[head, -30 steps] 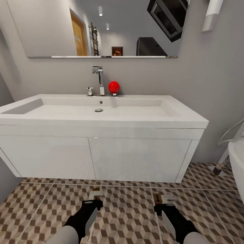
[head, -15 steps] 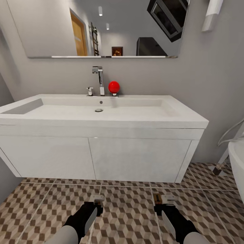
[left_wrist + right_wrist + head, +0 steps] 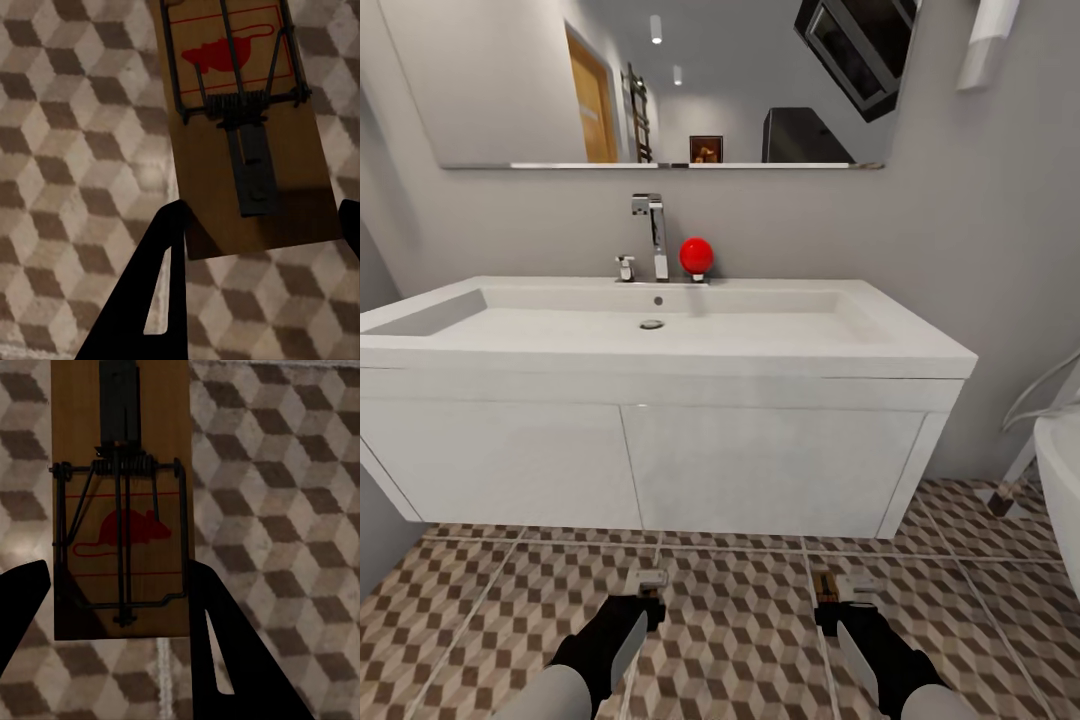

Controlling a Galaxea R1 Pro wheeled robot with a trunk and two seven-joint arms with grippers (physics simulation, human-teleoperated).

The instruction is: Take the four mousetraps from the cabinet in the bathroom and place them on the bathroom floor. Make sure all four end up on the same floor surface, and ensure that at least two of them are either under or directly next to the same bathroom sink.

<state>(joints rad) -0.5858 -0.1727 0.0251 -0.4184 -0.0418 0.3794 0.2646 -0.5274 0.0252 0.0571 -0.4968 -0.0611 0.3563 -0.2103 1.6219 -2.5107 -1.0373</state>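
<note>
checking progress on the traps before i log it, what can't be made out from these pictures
- Left mousetrap: in the left wrist view its far end is cut off by the frame edge; whether it rests on the bathroom floor or hangs above it is unclear.
- Right mousetrap: same, right wrist view.
- Left gripper and right gripper: the head view shows them too small to judge contact.

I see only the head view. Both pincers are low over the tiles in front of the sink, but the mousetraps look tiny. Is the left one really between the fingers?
Observer: Yes. The left wrist view shows the left mousetrap between the fingers of the left pincer, which touch its plain end.
Operator: And the right one?
Observer: The right pincer clasps the right mousetrap at the end with the red mouse print.
Operator: Which face do the cameras see?
Observer: The spring and bar side of both, with the cube-pattern floor behind.
</note>
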